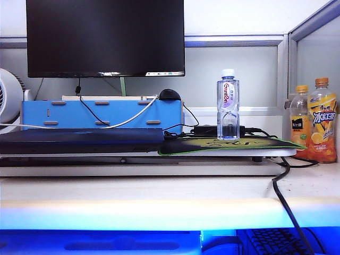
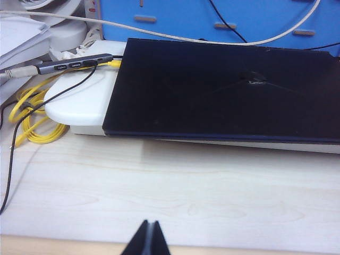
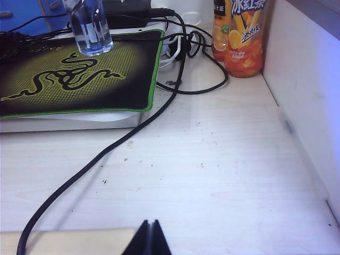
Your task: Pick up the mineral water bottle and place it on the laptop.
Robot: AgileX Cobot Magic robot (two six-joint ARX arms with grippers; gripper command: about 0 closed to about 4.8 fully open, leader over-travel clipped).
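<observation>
both pincers (image 2: 148,237) (image 3: 148,237) closed over desk; bottle (image 1: 228,104) label "ganten"

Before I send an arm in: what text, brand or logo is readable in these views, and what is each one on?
"Ganten": red lettering on the mineral water bottle label, standing on the mouse pad.
Large white Chinese characters on the orange drink bottle: "冰红茶".
Yellow drink bottle label: too small to read.
Mouse pad: a snake-like logo, no words.
Laptop lid: no readable text.
Monitor: lower bezel labels too small to read.
</observation>
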